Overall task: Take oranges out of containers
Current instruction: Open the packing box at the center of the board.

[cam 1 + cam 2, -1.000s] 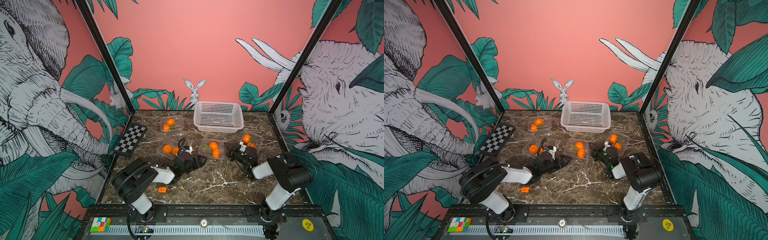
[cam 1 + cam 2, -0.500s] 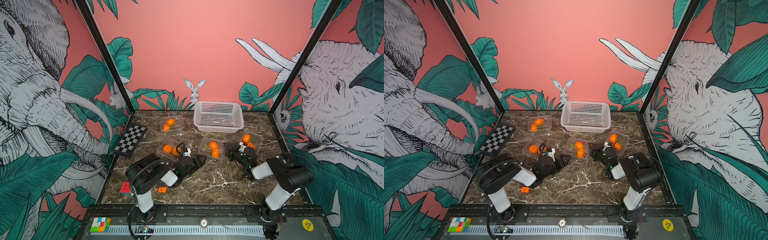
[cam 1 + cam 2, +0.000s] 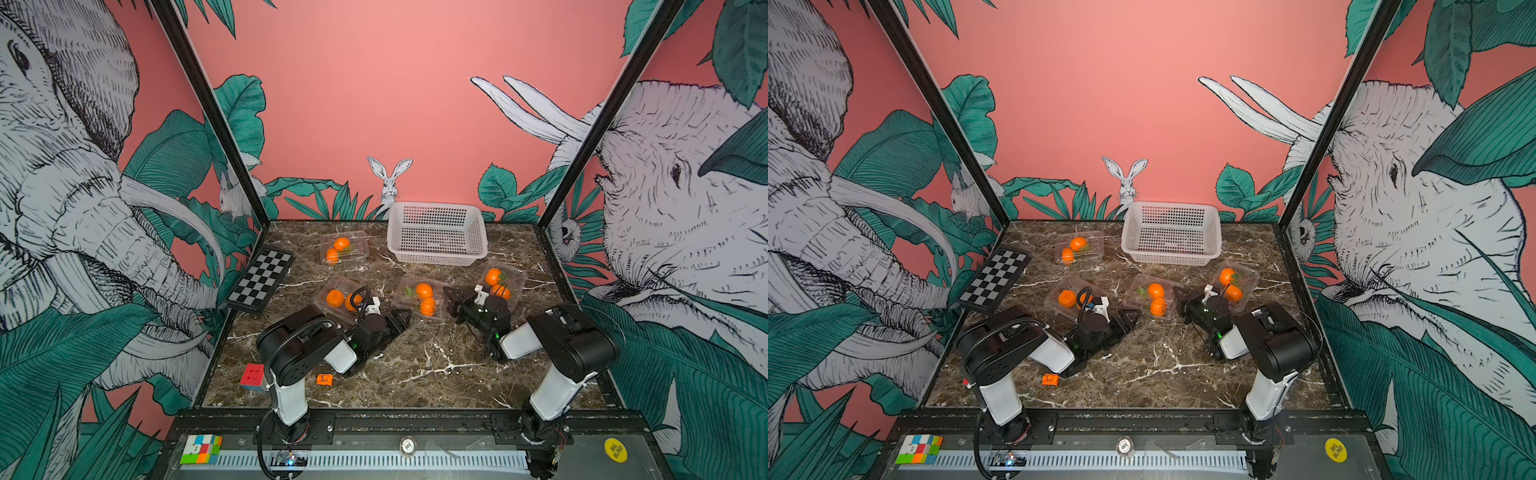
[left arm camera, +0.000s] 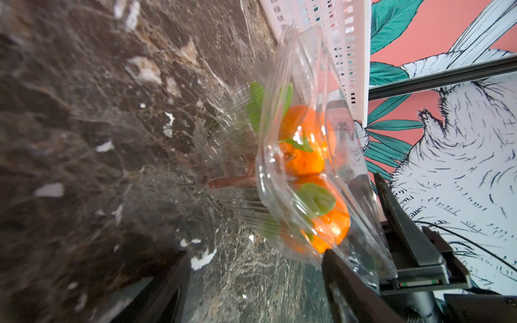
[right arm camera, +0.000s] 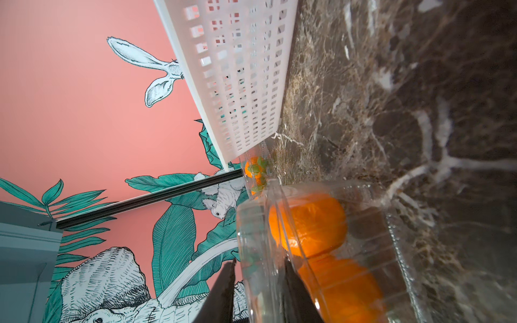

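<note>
Four clear containers lie on the marble, each holding two oranges. On the middle container my right gripper is shut: in the right wrist view its fingers pinch the container's raised clear lid, with the oranges just inside. My left gripper lies low at the same container's near corner. In the left wrist view it stands open over bare marble, one finger touching the plastic. The other containers sit at mid-left, back left and right.
A white perforated basket stands at the back centre, close behind the middle container. A checkerboard leans at the left wall. A red cube and a small orange block lie near the left arm's base.
The left arm's base link has swung right, uncovering the red cube, and its jaws have narrowed. The right arm has kept its grip and place.
</note>
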Motion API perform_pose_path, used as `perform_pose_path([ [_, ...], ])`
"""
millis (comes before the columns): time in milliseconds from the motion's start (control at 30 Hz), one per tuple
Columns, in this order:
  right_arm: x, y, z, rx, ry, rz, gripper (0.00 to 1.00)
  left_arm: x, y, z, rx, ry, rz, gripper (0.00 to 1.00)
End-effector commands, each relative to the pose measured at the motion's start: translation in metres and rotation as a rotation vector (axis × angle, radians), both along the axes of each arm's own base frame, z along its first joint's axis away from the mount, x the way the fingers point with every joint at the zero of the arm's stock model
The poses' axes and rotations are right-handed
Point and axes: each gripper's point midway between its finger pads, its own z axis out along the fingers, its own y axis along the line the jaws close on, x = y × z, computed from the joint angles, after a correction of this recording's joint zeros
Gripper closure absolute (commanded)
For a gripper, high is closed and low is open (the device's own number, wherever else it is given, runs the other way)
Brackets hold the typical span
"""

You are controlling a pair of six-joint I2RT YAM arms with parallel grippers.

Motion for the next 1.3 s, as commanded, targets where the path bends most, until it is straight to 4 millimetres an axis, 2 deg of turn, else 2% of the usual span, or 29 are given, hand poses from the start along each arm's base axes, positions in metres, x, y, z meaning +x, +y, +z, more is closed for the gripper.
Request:
perform_pose_path([
  [0, -0.005, 0.002, -0.006, 0.011, 0.023, 0.008, 0.71, -0.001, 0.009, -0.021, 0.055, 0.045, 0.038, 0.25],
  [300, -0.010, 0.012, -0.002, 0.009, 0.012, 0.054, 0.66, 0.000, 0.012, -0.030, 0.078, 0.062, 0.058, 0.29],
  [633, -0.020, 0.013, -0.011, -0.023, 0.029, 0.075, 0.66, 0.006, 0.015, -0.031, 0.057, 0.067, 0.109, 0.27],
  [933, -0.024, 0.017, -0.014, -0.044, 0.022, 0.106, 0.65, 0.009, 0.017, -0.042, 0.088, 0.080, 0.126, 0.27],
  [1267, -0.027, 0.034, -0.008, -0.071, -0.023, 0.190, 0.61, 0.011, 0.010, -0.046, 0.098, 0.087, 0.105, 0.28],
])
